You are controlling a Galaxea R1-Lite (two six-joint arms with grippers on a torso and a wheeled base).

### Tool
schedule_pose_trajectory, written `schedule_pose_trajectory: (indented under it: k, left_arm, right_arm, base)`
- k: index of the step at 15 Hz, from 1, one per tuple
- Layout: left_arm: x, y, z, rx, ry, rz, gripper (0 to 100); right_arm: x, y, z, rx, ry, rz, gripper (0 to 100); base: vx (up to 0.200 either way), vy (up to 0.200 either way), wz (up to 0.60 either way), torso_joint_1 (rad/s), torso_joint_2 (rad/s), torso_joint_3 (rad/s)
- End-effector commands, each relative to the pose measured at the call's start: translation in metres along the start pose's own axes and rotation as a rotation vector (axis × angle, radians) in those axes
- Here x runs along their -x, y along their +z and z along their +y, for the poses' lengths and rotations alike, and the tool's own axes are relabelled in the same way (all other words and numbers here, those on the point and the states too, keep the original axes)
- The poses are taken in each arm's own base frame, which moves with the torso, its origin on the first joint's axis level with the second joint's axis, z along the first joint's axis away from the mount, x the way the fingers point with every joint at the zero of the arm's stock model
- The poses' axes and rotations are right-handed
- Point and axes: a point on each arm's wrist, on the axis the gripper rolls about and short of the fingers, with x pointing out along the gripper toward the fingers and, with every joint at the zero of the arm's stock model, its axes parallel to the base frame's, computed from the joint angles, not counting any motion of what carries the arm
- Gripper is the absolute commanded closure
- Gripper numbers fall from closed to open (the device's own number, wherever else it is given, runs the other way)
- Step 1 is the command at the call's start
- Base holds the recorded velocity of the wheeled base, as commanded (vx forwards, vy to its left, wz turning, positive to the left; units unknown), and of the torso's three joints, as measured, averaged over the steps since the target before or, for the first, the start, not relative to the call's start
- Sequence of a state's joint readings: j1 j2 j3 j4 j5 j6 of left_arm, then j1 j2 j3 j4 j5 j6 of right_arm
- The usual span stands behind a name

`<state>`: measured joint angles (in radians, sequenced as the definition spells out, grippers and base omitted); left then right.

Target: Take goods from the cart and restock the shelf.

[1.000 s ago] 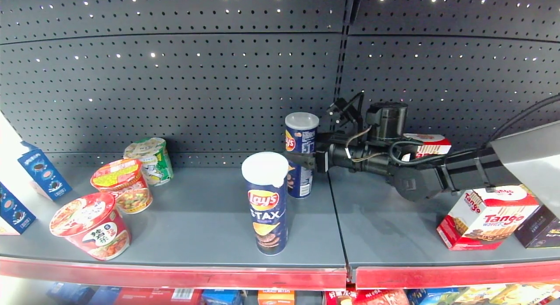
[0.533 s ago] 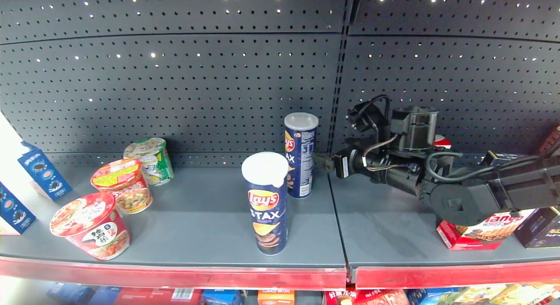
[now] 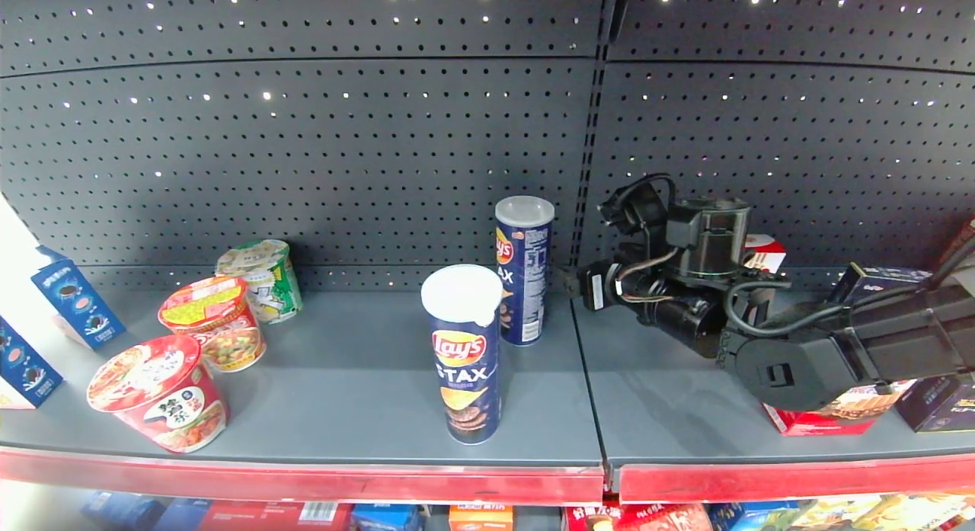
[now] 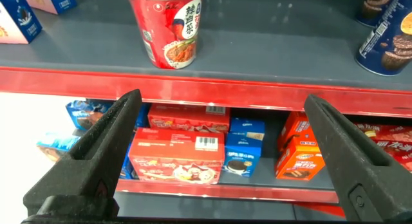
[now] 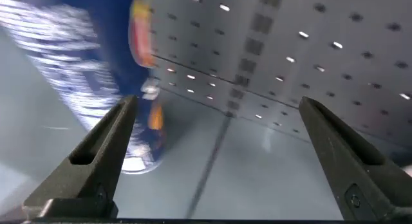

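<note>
Release done: my right jaws have drawn back, open and empty, from the rear chip can (image 3: 524,272), left upright on the shelf (image 3: 343,379), so one item looks restocked.

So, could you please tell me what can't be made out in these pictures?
Head view: the red-and-white wafer box is mostly hidden behind the right arm.
Right wrist view: the tall blue chip can is blurred.
Head view: the blue cardboard box is cut off by the left edge.
</note>
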<state>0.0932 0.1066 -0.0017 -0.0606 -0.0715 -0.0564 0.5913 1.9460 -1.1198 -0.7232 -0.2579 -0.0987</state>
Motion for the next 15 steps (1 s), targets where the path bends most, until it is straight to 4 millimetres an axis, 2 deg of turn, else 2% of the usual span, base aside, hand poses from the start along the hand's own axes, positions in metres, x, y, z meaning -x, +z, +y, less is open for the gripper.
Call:
schedule_pose_trajectory:
  k: [1, 4, 9, 11, 15]
  left_arm:
    - [0.0, 0.0, 0.0, 0.0, 0.0, 0.0, 0]
    - [0.0, 0.0, 0.0, 0.001, 0.0, 0.002, 0]
    - [0.0, 0.0, 0.0, 0.001, 0.0, 0.002, 0]
    - [0.0, 0.0, 0.0, 0.002, 0.003, 0.0, 0]
    - [0.0, 0.0, 0.0, -0.003, 0.001, 0.0, 0]
  right_arm:
    - [0.001, -0.004, -0.008, 0.004, -0.023, 0.021, 0]
    - [0.009, -0.018, -0.008, 0.014, -0.01, 0.063, 0]
    - [0.013, -0.029, 0.013, 0.026, 0.053, 0.083, 0]
    - [0.01, -0.034, 0.022, 0.03, 0.079, 0.081, 0]
    - [0.002, -0.042, 0.027, 0.033, 0.086, 0.082, 0]
  base:
    - [0.0, 0.0, 0.0, 0.0, 0.0, 0.0]
    - [0.0, 0.0, 0.0, 0.0, 0.0, 0.0]
    - [0.0, 0.0, 0.0, 0.0, 0.0, 0.0]
    - [0.0, 0.0, 0.0, 0.0, 0.0, 0.0]
    - [0.0, 0.0, 0.0, 0.0, 0.0, 0.0]
